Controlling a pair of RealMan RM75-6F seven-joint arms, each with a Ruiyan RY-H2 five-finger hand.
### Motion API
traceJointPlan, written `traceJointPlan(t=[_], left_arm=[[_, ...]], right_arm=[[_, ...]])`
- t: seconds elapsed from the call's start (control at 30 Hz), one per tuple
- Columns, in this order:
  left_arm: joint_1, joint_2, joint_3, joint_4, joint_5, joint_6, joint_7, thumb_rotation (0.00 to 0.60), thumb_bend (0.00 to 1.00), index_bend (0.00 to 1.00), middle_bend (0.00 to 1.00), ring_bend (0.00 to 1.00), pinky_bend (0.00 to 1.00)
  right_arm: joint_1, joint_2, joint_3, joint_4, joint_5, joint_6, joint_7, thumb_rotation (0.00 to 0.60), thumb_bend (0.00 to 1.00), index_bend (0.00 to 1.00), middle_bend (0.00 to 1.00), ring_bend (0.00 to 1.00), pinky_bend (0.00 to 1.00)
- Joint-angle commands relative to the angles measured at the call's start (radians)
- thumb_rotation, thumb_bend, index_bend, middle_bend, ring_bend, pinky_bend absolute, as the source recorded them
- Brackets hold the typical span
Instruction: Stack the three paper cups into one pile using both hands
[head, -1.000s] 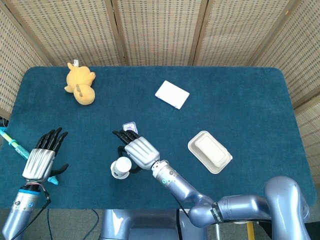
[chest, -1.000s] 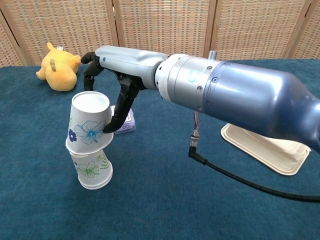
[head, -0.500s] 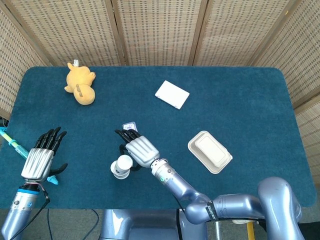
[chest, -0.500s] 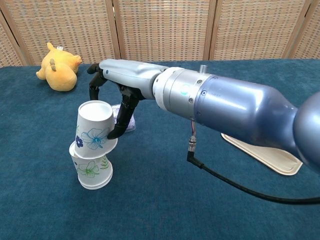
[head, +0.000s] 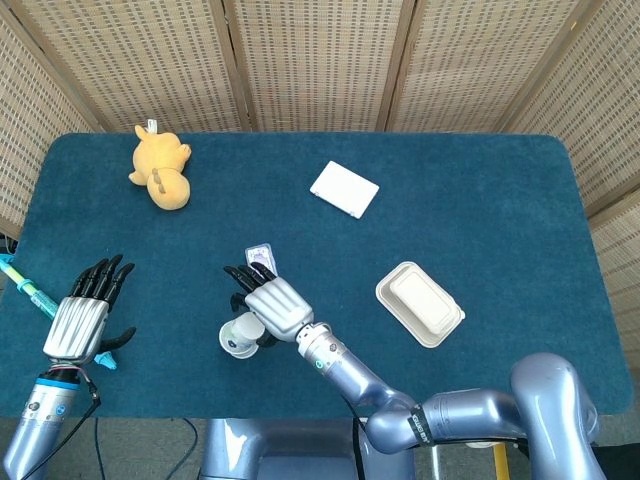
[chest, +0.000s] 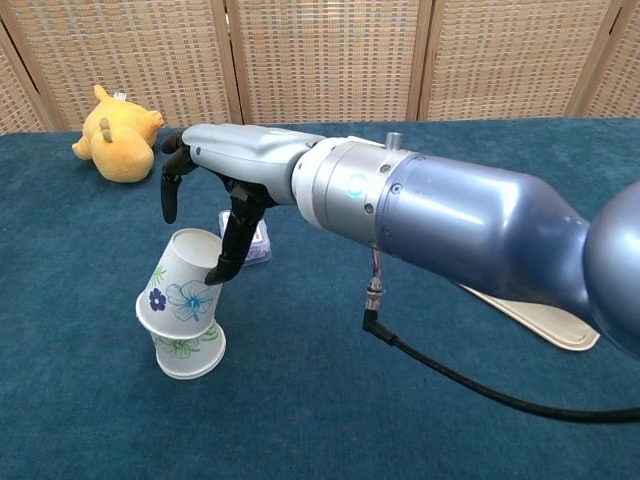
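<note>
Right hand (chest: 215, 185): fingers open at tilted upper paper cup (chest: 183, 292), seated over lower cup (chest: 190, 352). Left hand (head: 80, 315): fingers apart, holding nothing, above tabletop (head: 480, 200).

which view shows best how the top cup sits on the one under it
The chest view: the top cup is seen side-on, tilted over the lower cup. The head view shows only a white round from above, partly behind the right hand.
</note>
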Motion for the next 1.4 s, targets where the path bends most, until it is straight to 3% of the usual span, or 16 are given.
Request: traceJointPlan(t=[0.03, 0.8, 1.4], left_arm=[[0.000, 0.001, -0.001, 0.000, 0.000, 0.000, -0.002, 0.600, 0.22, 0.06, 0.00, 0.00, 0.09], [0.002, -0.003, 0.000, -0.002, 0.003, 0.001, 0.009, 0.600, 0.22, 0.06, 0.00, 0.00, 0.09], [0.003, 0.000, -0.003, 0.000, 0.003, 0.002, -0.001, 0.600, 0.22, 0.06, 0.00, 0.00, 0.09]], right_arm=[[0.004, 0.000, 0.006, -0.005, 0.007, 0.003, -0.007, 0.600, 0.19, 0.40, 0.00, 0.00, 0.09], [-0.021, 0.068, -0.008, -0.029, 0.036, 0.055, -0.069, 0.600, 0.20, 0.37, 0.00, 0.00, 0.08], [0.014, 0.019, 0.025, 0.000, 0.036, 0.081, -0.105, 0.600, 0.19, 0.34, 0.00, 0.00, 0.08]])
